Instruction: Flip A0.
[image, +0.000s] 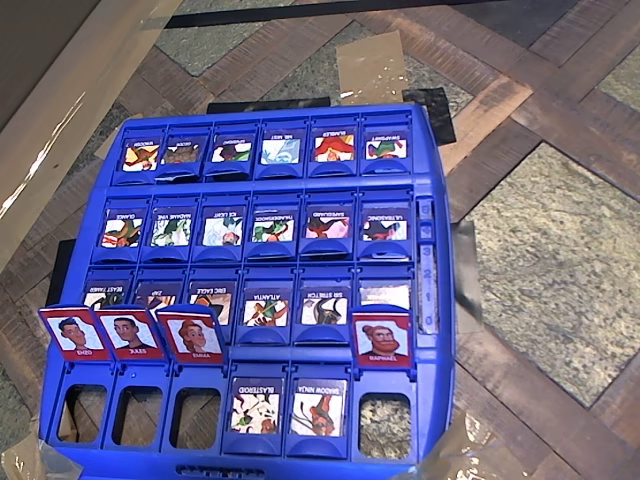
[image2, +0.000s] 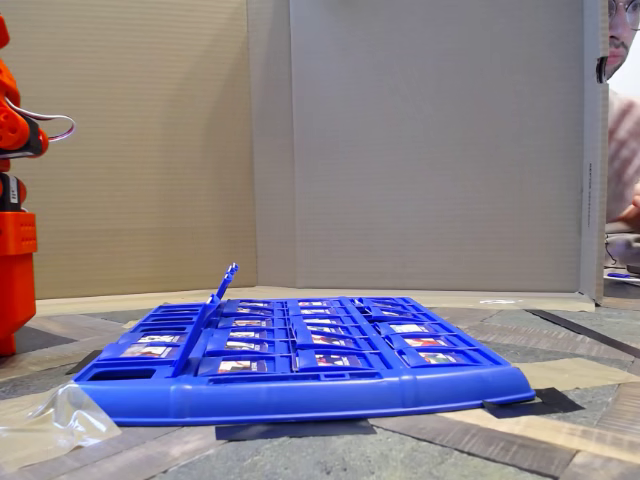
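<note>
Tile A0 carries no printed label that I can read, so which of the board's tiles it is cannot be told; a corner of the grid is a fair guess. The blue board (image: 250, 465) lies flat on the table (image: 560, 250), four rows of six hinged tiles. In the overhead view, four red-framed tiles in the bottom row stand upright: three at the left, starting with the corner tile (image: 72, 333), and one at the right (image: 382, 340). Their frames (image: 83, 412) are open beneath them. The two flat tiles (image: 255, 405) between them, and all the rows above, lie face up.

Each tile looks like thin, stiff, light plastic turning on a small hinge. It should tip with a gentle push at its free edge. Pinching seems unnecessary, and the smooth face may let a fingertip slide. Neighbours sit just beside one another, so a wide approach could knock the wrong tile.

In the fixed view the raised tiles (image2: 225, 283) line up edge-on near the board's left end. The orange arm (image2: 15, 250) stands upright at the left edge of that view, beside the board and apart from it, folded back over its base. Whether its gripper is apart or together I cannot tell.
</note>
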